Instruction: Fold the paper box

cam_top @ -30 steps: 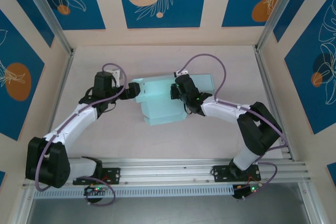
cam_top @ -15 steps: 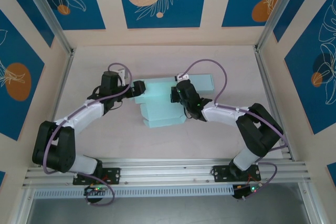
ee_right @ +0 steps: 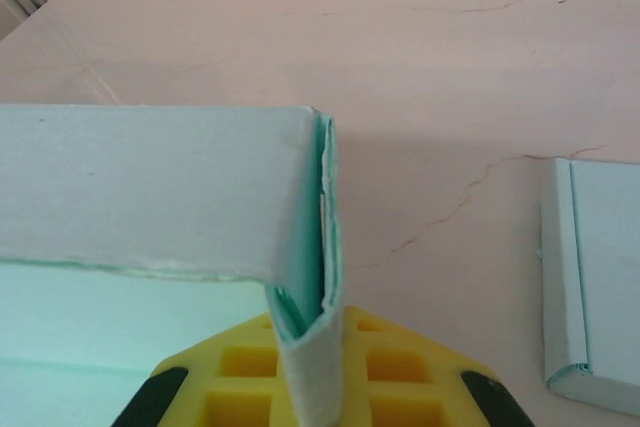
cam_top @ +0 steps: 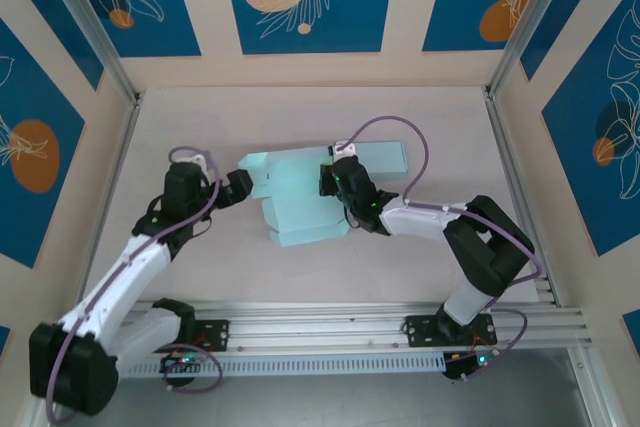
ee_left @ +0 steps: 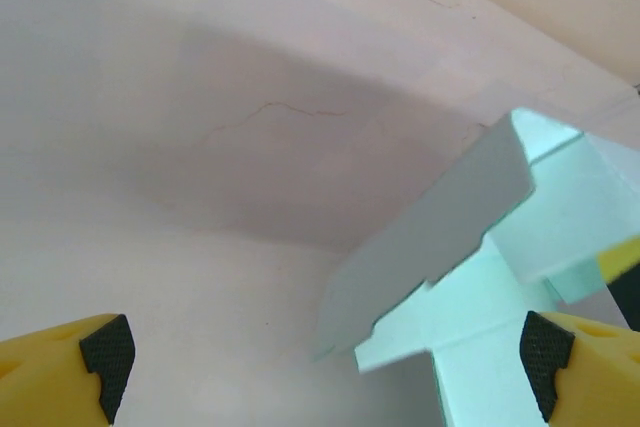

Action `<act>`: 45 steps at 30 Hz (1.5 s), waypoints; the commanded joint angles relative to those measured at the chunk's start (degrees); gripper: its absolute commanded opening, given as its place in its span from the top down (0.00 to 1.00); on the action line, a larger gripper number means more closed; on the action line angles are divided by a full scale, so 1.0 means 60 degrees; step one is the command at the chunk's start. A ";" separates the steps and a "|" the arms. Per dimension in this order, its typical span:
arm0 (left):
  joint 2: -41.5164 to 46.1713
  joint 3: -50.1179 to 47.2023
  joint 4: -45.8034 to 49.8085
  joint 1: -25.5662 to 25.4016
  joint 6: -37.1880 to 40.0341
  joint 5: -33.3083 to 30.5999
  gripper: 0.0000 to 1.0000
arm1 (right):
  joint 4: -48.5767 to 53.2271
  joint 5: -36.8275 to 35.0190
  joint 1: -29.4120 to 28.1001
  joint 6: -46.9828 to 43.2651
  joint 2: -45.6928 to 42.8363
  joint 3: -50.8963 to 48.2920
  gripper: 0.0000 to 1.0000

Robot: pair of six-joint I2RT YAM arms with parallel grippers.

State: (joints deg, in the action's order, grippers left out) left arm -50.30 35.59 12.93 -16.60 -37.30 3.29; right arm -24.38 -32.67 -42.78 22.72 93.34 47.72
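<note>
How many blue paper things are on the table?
2. The half-folded box in the middle, held by the right gripper, and a flat piece behind it to the right.

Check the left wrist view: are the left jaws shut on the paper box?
No, the left jaws stand wide apart, the paper box ungripped.

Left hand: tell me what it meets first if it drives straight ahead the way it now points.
Most likely the raised flap of the paper box. The open left hand points toward it, with a gap between them; depth is unclear, so it may graze the flap's edge.
</note>
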 commanded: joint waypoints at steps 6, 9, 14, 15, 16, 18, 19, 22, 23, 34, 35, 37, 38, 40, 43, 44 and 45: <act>0.0652 -0.1258 -0.1254 -0.0719 -0.2043 0.1196 0.00 | -0.1108 -0.0404 -0.0281 -0.0403 -0.0070 -0.0307 1.00; 0.0235 -0.1289 -0.1924 -0.1043 -0.2081 0.1111 0.00 | -0.1104 -0.0544 -0.0375 -0.0452 -0.0104 -0.0320 1.00; -0.0464 -0.1406 -0.3055 -0.1420 -0.2334 0.0987 0.00 | -0.1116 -0.0748 -0.0531 -0.0542 -0.0147 -0.0304 1.00; -0.0559 -0.1392 -0.3144 -0.1483 -0.2364 0.0908 0.00 | -0.1126 -0.0781 -0.0555 -0.0554 -0.0147 -0.0306 1.00; -0.0627 -0.1407 -0.3199 -0.1507 -0.2367 0.0828 0.00 | -0.1136 -0.0804 -0.0583 -0.0557 -0.0158 -0.0298 1.00; -0.0733 -0.1453 -0.3368 -0.1543 -0.2432 0.0715 0.00 | -0.1126 -0.0832 -0.0603 -0.0585 -0.0176 -0.0291 1.00; -0.0764 -0.1473 -0.3457 -0.1554 -0.2465 0.0686 0.00 | -0.1123 -0.0865 -0.0611 -0.0587 -0.0176 -0.0289 1.00; -0.0843 -0.1538 -0.3865 -0.1569 -0.2534 0.0616 0.04 | -0.1124 -0.0933 -0.0633 -0.0607 -0.0176 -0.0289 1.00; -0.0883 -0.1552 -0.4056 -0.1583 -0.2543 0.0623 0.06 | -0.1129 -0.0956 -0.0647 -0.0593 -0.0176 -0.0281 1.00; -0.1540 -0.1525 -0.5849 -0.1797 -0.2353 0.0564 0.02 | -0.1169 -0.0931 -0.0691 -0.0469 -0.0034 -0.0249 1.00; -0.1634 -0.1518 -0.6053 -0.1845 -0.2339 0.0590 0.02 | -0.1140 -0.0900 -0.0698 -0.0450 -0.0012 -0.0215 1.00; -0.1775 -0.1488 -0.6433 -0.1908 -0.2323 0.0680 0.07 | -0.1098 -0.0827 -0.0717 -0.0447 0.0078 -0.0169 1.00; -0.1857 -0.1472 -0.6650 -0.1960 -0.2284 0.0733 0.11 | -0.1050 -0.0826 -0.0722 -0.0421 0.0126 -0.0137 1.00; -0.1985 -0.1414 -0.6812 -0.2028 -0.2174 0.0821 0.17 | -0.1008 -0.0811 -0.0742 -0.0359 0.0225 -0.0087 1.00; -0.2051 -0.1291 -0.6705 -0.2082 -0.1927 0.0829 0.24 | -0.0965 -0.0791 -0.0765 -0.0318 0.0321 -0.0051 1.00; -0.2034 -0.1292 -0.6647 -0.2091 -0.1858 0.0767 0.25 | -0.0947 -0.0781 -0.0779 -0.0311 0.0343 -0.0042 1.00; -0.2003 -0.1289 -0.6581 -0.2091 -0.1774 0.0703 0.25 | -0.0925 -0.0781 -0.0783 -0.0284 0.0365 -0.0037 1.00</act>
State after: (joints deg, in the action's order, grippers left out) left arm -62.59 26.52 -23.55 -28.34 -50.33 7.40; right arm -29.10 -37.10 -46.87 20.38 94.76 46.17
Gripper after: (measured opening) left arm 0.755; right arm 0.086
